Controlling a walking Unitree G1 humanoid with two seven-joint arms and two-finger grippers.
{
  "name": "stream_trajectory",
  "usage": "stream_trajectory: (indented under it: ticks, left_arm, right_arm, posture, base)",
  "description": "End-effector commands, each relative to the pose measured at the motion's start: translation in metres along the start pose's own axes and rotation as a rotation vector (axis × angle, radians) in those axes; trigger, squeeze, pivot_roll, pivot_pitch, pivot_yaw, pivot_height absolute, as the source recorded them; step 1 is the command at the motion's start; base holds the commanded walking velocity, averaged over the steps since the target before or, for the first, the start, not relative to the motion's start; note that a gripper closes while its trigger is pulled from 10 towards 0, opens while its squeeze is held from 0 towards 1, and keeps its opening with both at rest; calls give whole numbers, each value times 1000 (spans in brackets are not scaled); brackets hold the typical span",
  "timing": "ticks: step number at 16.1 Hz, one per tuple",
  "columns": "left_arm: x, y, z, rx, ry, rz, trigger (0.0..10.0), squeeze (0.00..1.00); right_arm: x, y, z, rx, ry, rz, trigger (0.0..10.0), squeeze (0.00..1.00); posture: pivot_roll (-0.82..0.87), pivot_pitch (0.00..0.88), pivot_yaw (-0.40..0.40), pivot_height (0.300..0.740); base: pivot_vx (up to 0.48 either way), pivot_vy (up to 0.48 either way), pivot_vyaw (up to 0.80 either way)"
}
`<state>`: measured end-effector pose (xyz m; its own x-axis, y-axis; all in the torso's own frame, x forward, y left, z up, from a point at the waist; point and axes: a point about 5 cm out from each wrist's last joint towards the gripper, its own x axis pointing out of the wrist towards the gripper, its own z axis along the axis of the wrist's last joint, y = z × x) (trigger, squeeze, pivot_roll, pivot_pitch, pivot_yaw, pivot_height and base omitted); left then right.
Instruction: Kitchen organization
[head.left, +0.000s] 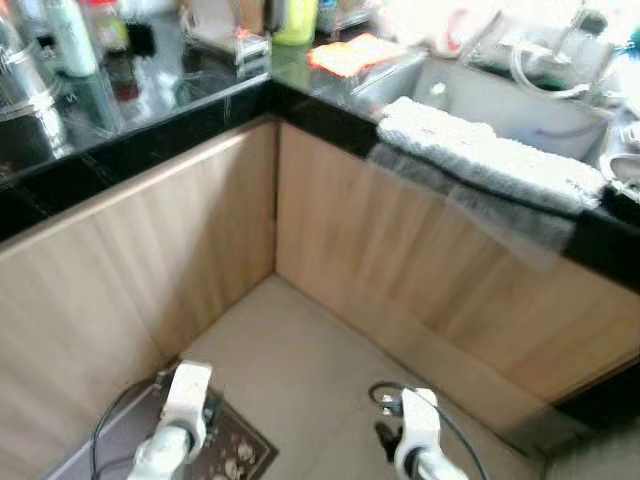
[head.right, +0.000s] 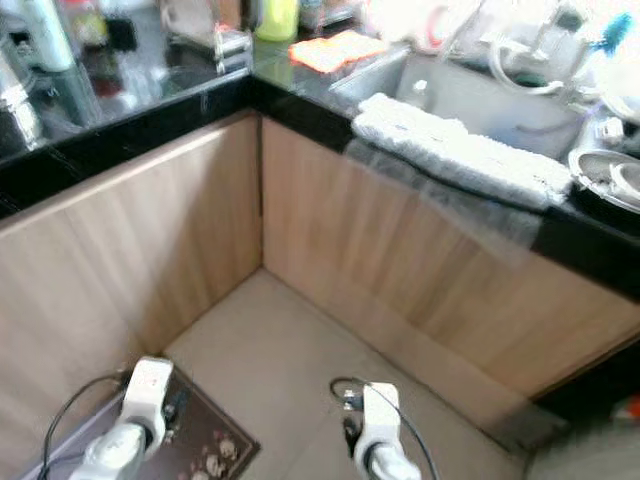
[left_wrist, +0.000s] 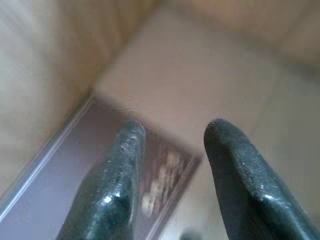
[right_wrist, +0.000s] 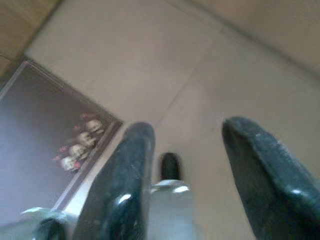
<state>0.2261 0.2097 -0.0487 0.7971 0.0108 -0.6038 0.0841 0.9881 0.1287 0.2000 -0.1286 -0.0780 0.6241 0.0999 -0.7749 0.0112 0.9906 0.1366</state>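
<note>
A black L-shaped countertop (head.left: 150, 125) wraps the kitchen corner above light wood cabinet fronts, with a white towel (head.left: 490, 155) draped over its front edge just before the sink (head.left: 500, 100). An orange cloth (head.left: 350, 52) lies on the counter beside the sink, toward the corner. Below, a dark patterned mat (head.left: 235, 445) lies on the beige tiled floor (head.left: 300, 370).

towel (head.left: 490, 155) on sink (head.left: 520, 105) rim, mat (head.left: 215, 445) below.
</note>
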Motion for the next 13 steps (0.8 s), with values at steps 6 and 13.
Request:
stream_trajectory:
  ticks: [6,13]
  left_arm:
    - [0,-9,-5,-15,33,-9,10000,0]
    - [0,-11,-9,-8,63,-13,10000,0]
  right_arm:
    - [-1,-9,0,-7,7,-25,10000,0]
    - [-1,-8,0,-5,7,-27,10000,0]
  posture:
    - [-8,56,-37,740]
    - [-15,55,-33,740]
  base:
    - [0,0,-657]
    - [0,0,-644]
